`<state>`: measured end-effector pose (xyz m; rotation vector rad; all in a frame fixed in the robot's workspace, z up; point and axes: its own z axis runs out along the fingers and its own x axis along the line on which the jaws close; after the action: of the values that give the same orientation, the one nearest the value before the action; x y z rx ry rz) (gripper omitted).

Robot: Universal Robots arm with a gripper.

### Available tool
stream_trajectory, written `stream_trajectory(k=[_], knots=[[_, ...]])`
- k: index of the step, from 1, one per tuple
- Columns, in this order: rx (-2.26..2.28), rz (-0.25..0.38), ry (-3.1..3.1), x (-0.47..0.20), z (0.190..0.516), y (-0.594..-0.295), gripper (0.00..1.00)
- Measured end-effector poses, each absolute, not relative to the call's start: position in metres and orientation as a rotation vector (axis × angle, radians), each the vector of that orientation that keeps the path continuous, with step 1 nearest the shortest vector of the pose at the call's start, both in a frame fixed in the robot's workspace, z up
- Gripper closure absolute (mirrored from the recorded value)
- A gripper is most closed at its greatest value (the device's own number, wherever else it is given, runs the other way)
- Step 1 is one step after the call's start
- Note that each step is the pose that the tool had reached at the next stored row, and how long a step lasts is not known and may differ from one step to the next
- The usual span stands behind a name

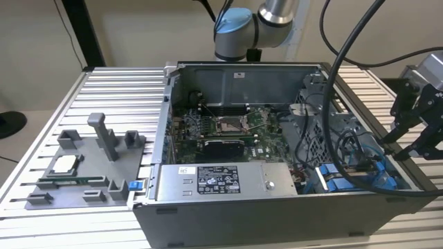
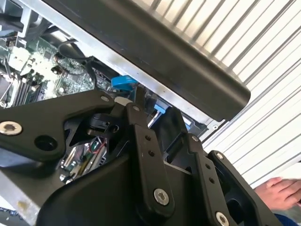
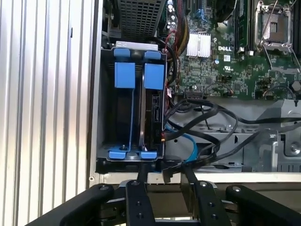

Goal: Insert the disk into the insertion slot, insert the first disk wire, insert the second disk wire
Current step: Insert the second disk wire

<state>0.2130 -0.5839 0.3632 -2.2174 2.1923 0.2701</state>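
The ribbed metal counter (image 1: 69, 228) carries the open computer case (image 1: 277, 218). Behind it stands the arm base (image 1: 235, 31), against a beige wall.

The first wrist view shows the disk (image 3: 153, 113) seated in the insertion slot (image 3: 124, 75). The gripper (image 3: 164, 172) hovers at the case edge; clenched or released cannot be told.

The second wrist view shows a hand (image 2: 282, 190).

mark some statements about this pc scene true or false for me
1. The computer case lies open on the slatted table. True.
2. The end effector hangs over the grey fixture. False: it is at the case's edge on the exterior view's right, by the insertion slot.
3. A person's hand shows in the second wrist view. True.
4. The slot's tabs are red. False: they are blue.
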Motion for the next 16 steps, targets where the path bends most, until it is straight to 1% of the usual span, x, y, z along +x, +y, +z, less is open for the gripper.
stream_trajectory(k=[3, 15, 16], knots=[[-2.221, 0.293, 2.198, 0.2135, 0.3617, -0.5841, 0.0], [-2.221, 0.323, 2.199, 0.2135, 0.3565, -0.5841, 0.0], [-2.222, 0.325, 2.2, 0.2135, 0.3565, -0.5841, 1.0]])
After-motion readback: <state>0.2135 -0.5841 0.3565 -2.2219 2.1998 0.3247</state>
